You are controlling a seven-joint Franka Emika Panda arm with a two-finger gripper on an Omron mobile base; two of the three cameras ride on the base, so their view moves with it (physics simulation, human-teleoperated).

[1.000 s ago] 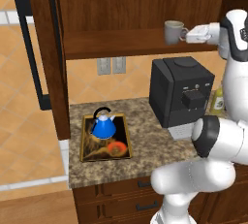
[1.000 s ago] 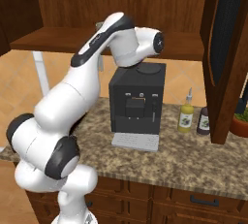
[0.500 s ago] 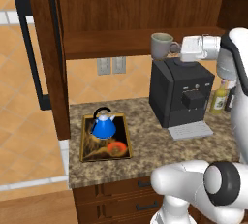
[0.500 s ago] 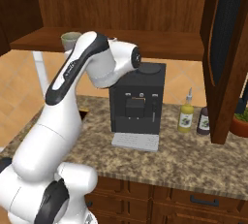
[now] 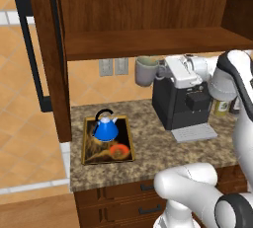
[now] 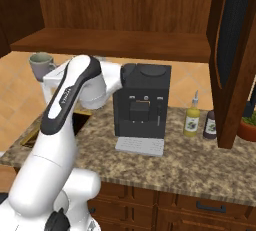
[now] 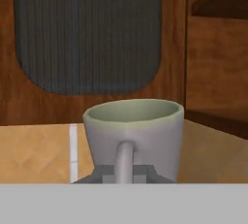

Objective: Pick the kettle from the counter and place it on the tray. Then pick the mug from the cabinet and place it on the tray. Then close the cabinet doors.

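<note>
You are in the second step: the kettle point(image 5: 106, 129) already sits on the tray point(image 5: 92, 154), toward its back end, and the mug point(image 5: 147, 70) is out of the cabinet point(image 5: 148, 19) and riding in your hand point(image 5: 163, 70). The hand is clenched on the mug's loop handle; in the hand view the handle runs straight down between the fingertips, with the mug upright and its mouth facing up.

The mug hangs in the air below the shelf point(image 5: 153, 43), above the bench point(image 5: 153, 143), just left of the black coffee machine point(image 5: 182, 104) and to the right of the tray. From the right base view it shows past the arm's forearm, well above the stone.

Your next move, as I judge it, is to carry the mug left and down toward the tray's free front part, the end with the orange-red blob point(image 5: 118, 150). Keep it upright and clear of the kettle's arched handle on the way in. Set it down before you let go.

Both doors stand open, the left door point(image 5: 44, 54) beside the tray and the right door point(image 6: 235, 50) past the bottles point(image 6: 200, 121); closing them comes last.
</note>
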